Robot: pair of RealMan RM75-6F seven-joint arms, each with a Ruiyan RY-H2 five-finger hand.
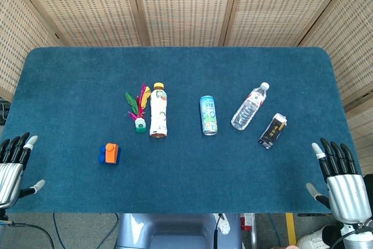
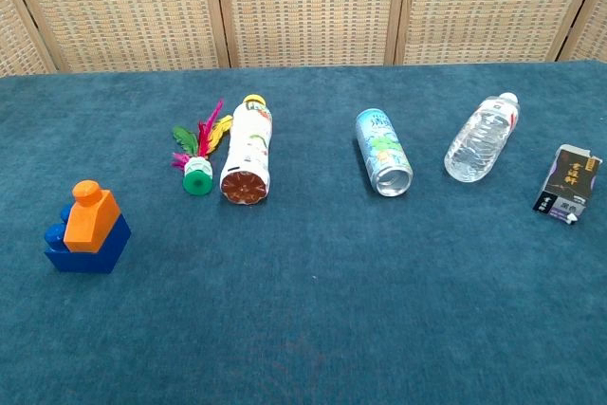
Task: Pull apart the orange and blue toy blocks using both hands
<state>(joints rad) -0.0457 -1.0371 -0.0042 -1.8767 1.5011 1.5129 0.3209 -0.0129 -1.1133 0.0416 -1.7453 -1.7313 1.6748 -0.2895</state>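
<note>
An orange block sits plugged onto a blue block at the front left of the blue table. The pair stands joined and untouched. My left hand hovers at the table's front left edge, fingers spread and holding nothing, well left of the blocks. At the front right edge, my right hand is likewise spread and holds nothing. The chest view shows neither hand.
Across the middle of the table lie a feather shuttlecock, an orange-capped drink bottle, a can, a clear water bottle and a small dark carton. Woven screens stand behind.
</note>
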